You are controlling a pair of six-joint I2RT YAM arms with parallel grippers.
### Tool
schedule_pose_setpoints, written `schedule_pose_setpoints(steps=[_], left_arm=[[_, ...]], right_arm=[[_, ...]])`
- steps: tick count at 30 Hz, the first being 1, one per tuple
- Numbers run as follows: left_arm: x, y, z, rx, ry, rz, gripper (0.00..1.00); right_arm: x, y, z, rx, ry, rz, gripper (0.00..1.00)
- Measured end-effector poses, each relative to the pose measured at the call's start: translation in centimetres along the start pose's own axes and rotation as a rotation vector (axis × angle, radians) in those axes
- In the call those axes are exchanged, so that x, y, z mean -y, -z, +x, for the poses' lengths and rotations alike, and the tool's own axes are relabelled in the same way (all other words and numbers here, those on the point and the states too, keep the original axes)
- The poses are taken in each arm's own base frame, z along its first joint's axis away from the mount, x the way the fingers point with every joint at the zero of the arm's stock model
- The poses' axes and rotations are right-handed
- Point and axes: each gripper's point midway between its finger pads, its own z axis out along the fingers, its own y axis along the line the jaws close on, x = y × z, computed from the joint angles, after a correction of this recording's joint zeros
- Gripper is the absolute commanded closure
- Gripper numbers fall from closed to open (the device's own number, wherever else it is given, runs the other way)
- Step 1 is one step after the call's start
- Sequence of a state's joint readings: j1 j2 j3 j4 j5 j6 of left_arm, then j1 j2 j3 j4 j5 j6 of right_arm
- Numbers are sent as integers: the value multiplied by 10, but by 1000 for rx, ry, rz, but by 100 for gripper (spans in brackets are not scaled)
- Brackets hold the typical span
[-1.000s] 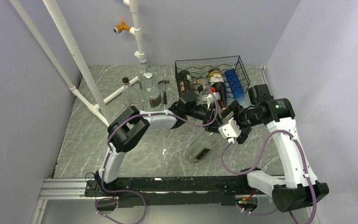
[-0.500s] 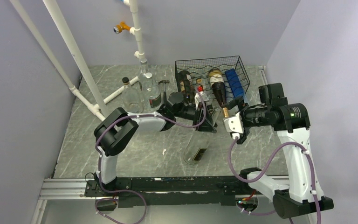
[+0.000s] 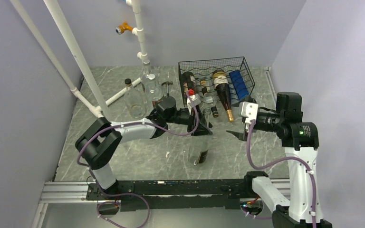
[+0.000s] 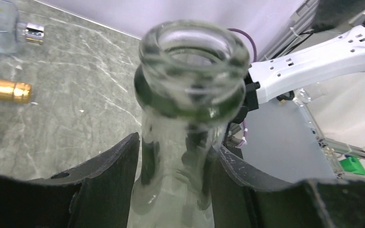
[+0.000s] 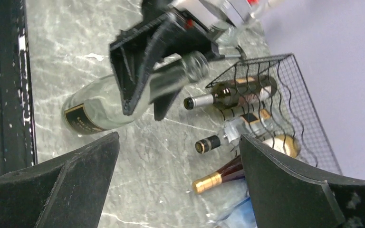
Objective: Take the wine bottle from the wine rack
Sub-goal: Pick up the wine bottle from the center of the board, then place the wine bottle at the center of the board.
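1. The marble-look table (image 3: pixel 147 156) has bare room toward its near edge. To my eye that is the place to aim the set-down.
2. The wine rack (image 3: pixel 214 71) sits at the table's far right corner. Other bottles lie in it with their necks pointing at the near edge (the gold-capped bottle (image 3: pixel 224 97) pokes out furthest).
3. The clear glass wine bottle (image 3: pixel 199 153) is already out of the rack, in front of it near mid-table. It is slanted, neck high and labelled base low, and I can't tell whether the base touches the table.
4. The left gripper (image 4: pixel 178 152) is closed partway onto the neck down near the shoulder, with its fingers (image 4: pixel 109 171) on either side. I'd lower it slowly so the base lands first, and keep the neck from swinging toward those protruding necks.
5. The right gripper (image 5: pixel 179 137) hangs spread wide with nothing in it, off to the bottle's right. It could steady the body if the bottle rolls.
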State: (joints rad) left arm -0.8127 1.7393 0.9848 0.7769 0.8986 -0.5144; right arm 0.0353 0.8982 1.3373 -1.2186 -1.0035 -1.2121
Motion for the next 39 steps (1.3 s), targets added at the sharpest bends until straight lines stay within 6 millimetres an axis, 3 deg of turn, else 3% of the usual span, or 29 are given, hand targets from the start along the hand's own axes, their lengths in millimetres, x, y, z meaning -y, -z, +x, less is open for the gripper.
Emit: schedule_pose_setpoints(steps=[8,18,31,39], left_arm=[[7,25,-2,12,-86,-132,100],[2,53,-8,43,-153,-314,100],[-26,84,-26,68,-228,-567,100],[-49,117,-42,106,-234,-719,100]], right_arm=[[22,-9,41,57,-304,146,0],[25,-25,105,107,-582,216,0],[37,-19,114,126,-588,299,0],[42,-16,121,96,-580,348,0]])
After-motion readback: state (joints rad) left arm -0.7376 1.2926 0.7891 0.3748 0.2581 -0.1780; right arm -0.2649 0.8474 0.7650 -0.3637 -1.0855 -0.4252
